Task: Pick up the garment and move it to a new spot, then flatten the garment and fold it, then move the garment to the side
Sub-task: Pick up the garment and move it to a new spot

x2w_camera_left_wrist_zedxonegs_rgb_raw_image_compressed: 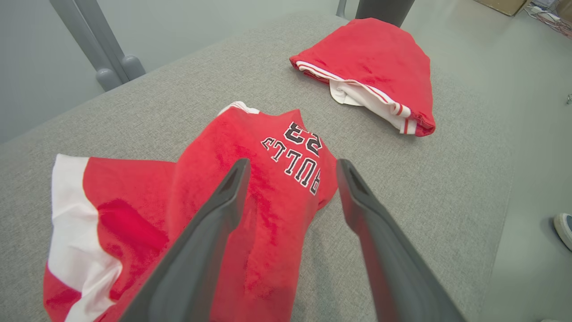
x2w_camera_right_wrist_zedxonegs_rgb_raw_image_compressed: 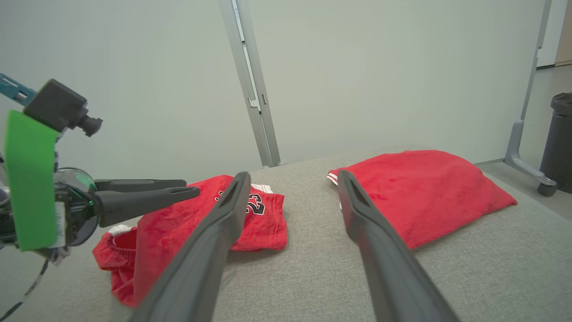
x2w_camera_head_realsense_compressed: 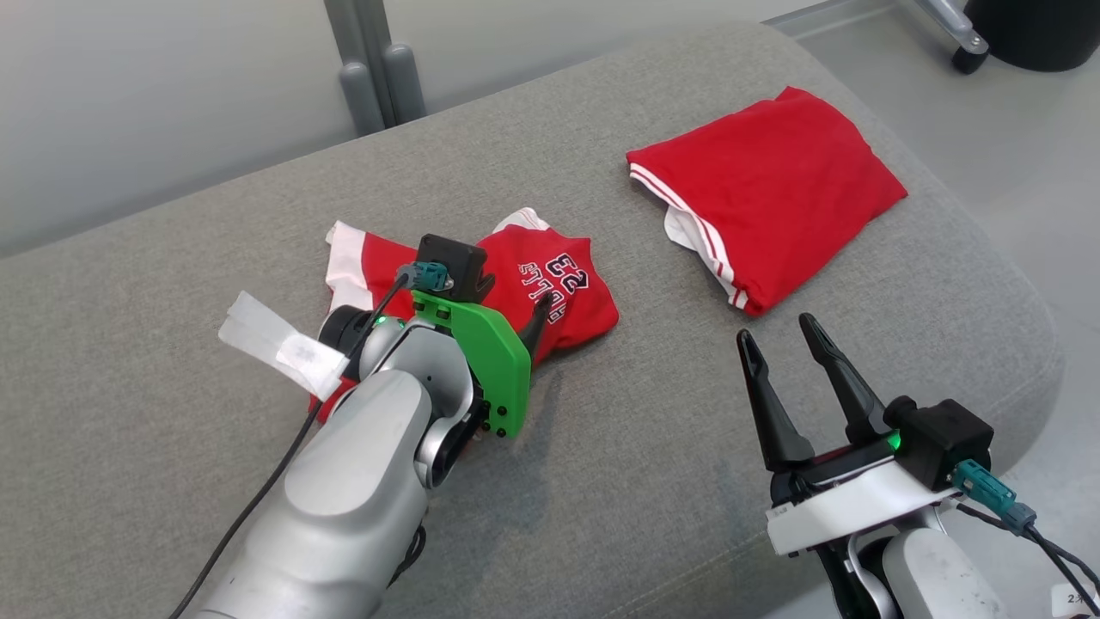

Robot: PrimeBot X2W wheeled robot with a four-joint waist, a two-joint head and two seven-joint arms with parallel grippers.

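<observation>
Left claw [x2w_camera_left_wrist_zedxonegs_rgb_raw_image_compressed: 292, 164] is hanging just over the red jersey [x2w_camera_head_realsense_compressed: 577, 303] with both fingers spread wide apart, not gripping anything. One finger is sitting above the red cloth and the other is out past its edge, over bare fabric. Right claw [x2w_camera_head_realsense_compressed: 778, 331] is also standing open, hovering off to the right, well clear of the jersey.

The jersey itself is lying bunched up near the middle of the grey cushion [x2w_camera_head_realsense_compressed: 601, 481]. It's red with a white panel showing at the left end and a bit of white trim at the far edge, plus "BULLS 23" in black-and-white lettering reading upside down from the head camera. It's looking rumpled and only loosely folded over, not flat.

Further back on the right, a second red garment [x2w_camera_head_realsense_compressed: 773, 189] with white striped trim is sitting folded, well apart from the jersey.

From the head camera, the left wrist and its green plate [x2w_camera_head_realsense_compressed: 494, 365] are covering a good chunk of the jersey's near side. Grey metal posts [x2w_camera_head_realsense_compressed: 378, 69] are standing behind the cushion, and a black bin [x2w_camera_right_wrist_zedxonegs_rgb_raw_image_compressed: 561, 134] is sitting on the floor beyond the right end.
</observation>
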